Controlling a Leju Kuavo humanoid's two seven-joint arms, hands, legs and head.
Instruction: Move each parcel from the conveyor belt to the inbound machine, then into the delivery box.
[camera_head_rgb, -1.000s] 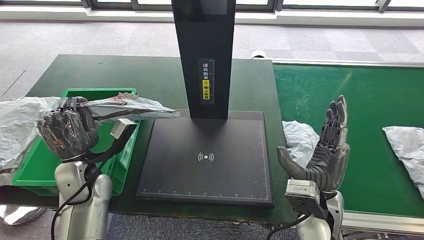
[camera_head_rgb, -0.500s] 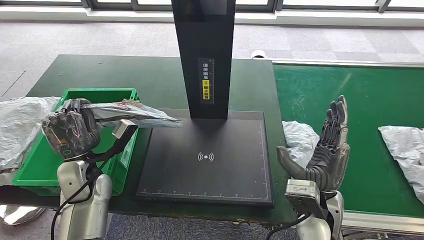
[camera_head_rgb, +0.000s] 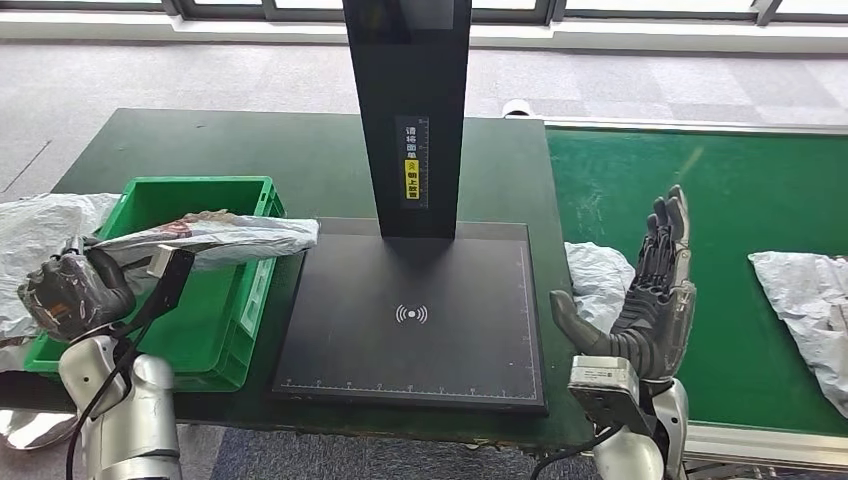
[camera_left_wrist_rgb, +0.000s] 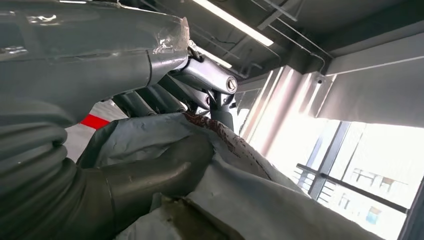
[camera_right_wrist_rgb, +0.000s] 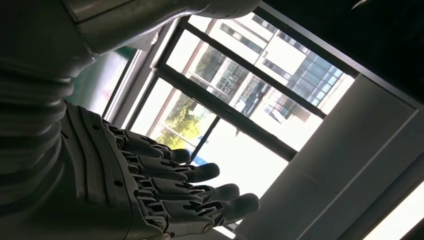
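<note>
Lowering the held parcel (camera_head_rgb: 215, 238) cleanly into the green delivery crate (camera_head_rgb: 205, 330) is the step in hand, judging by how things lie: the left hand (camera_head_rgb: 72, 290), at about eight o'clock in the head view, has its fingers clamped on one end of the grey poly mailer, which stretches across the crate's top with its far end hanging over the rim nearest the inbound machine (camera_head_rgb: 412, 315). To do it well, the hand likely needs to carry the bag further toward nine o'clock until that far end clears the rim, then come down so the whole length falls inside before the fingers part; letting go too soon could leave it draped over the wall. In the left wrist view the thick grey thumb (camera_left_wrist_rgb: 155, 172) presses into the film, which creases and folds, so the parcel looks soft, limp and slippery rather than boxy. The crate is rigid moulded plastic with ribbed walls. The machine is a flat, matte black plate with a white signal mark and a tall black column (camera_head_rgb: 408, 110) at twelve o'clock. The right hand (camera_head_rgb: 655, 300), at four o'clock, is raised with its fingers straight and apart, holding nothing. Two more crumpled grey mailers lie on the felt-like green conveyor belt (camera_head_rgb: 720, 200), one (camera_head_rgb: 596, 275) just beside that hand, the other (camera_head_rgb: 805, 290) at three o'clock.
</note>
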